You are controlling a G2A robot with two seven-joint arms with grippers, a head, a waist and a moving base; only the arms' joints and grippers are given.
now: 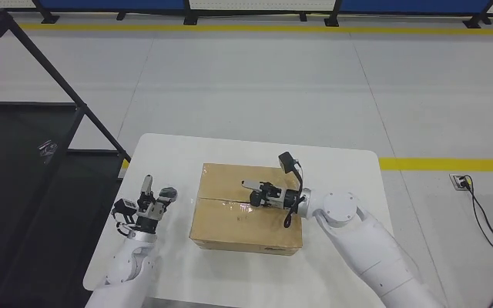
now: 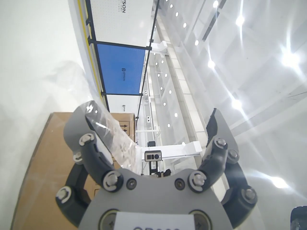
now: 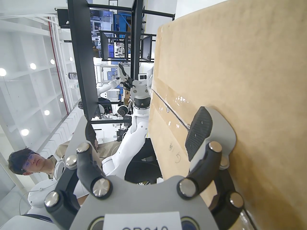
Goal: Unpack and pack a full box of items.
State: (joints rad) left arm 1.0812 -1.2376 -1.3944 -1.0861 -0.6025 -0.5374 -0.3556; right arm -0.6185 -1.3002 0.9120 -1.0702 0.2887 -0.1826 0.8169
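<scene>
Two tools gape, clamping nothing: right tool (image 3: 144,128) on the box (image 1: 246,223) seam (image 3: 168,107), left tool (image 2: 147,116) beside. Run the right fingertip along the seam, pressing lightly.

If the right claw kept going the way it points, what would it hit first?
The right gripper points along the cardboard box top, so it may scrape that first. If it clears, the left gripper beyond the box edge is next; depth is unclear.

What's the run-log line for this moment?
box: shut, taped, on table | right gripper: open, over box seam | left gripper: open, beside box, clear film stuck to it
</scene>
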